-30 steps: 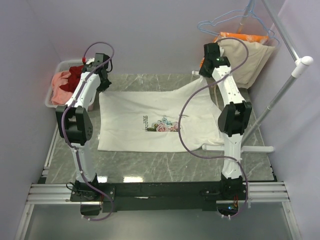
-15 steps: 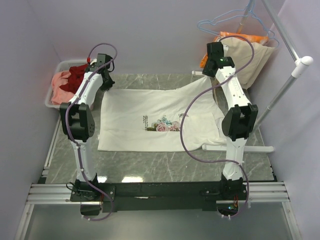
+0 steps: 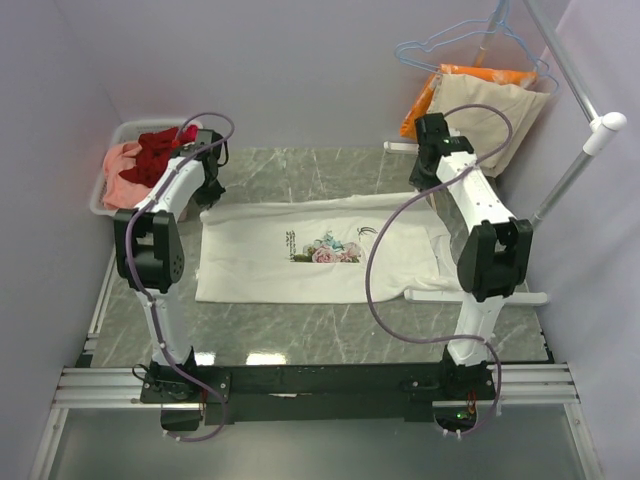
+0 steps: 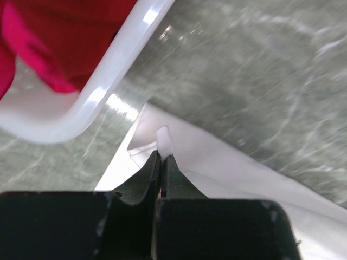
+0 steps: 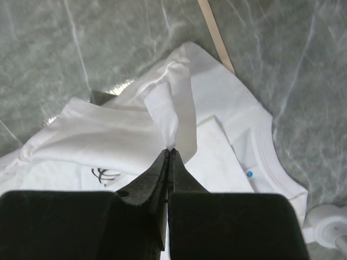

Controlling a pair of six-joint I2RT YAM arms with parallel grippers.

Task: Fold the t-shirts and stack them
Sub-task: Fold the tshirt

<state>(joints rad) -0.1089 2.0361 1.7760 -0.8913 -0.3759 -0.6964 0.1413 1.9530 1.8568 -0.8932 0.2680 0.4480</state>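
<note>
The white t-shirt (image 3: 300, 255) with a pink-rose print lies on the marble table, its far edge lifted and drawn over toward the near side. My left gripper (image 3: 207, 195) is shut on the shirt's far left corner (image 4: 162, 138). My right gripper (image 3: 428, 185) is shut on the shirt's far right edge (image 5: 171, 127); the collar (image 5: 265, 151) lies below it. Dark red and salmon pink t-shirts (image 3: 140, 158) lie in the white basket (image 3: 98, 200) at the far left; they also show in the left wrist view (image 4: 59, 38).
A beige cloth (image 3: 490, 115) and an orange cloth (image 3: 480, 75) hang on hangers at the far right. A white rack pole (image 3: 570, 180) slants along the right side, its base (image 3: 480, 296) beside the shirt.
Both grippers have moved toward the near side with the shirt's far edge, folding it over the body. The shirt's visible depth has shrunk.
</note>
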